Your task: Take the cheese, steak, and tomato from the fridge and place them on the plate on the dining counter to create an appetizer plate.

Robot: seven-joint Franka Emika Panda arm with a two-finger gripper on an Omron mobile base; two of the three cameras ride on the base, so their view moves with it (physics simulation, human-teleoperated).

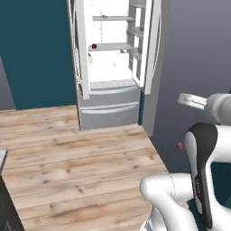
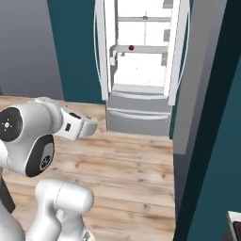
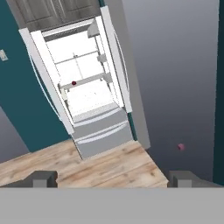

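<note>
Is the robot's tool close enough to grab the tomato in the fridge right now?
Probably not. The tomato sits on a shelf in the open fridge, across bare wooden floor from the open tool.

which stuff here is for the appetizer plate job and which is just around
For the job:
- tall white and light-grey fridge, both doors open
- small dark red glossy tomato on a white inner shelf
- robot's two-finger gripper, jaws wide, holding nothing

Just around:
- pale wood plank floor
- teal wall
- grey wall panel with a small pink knob
</note>
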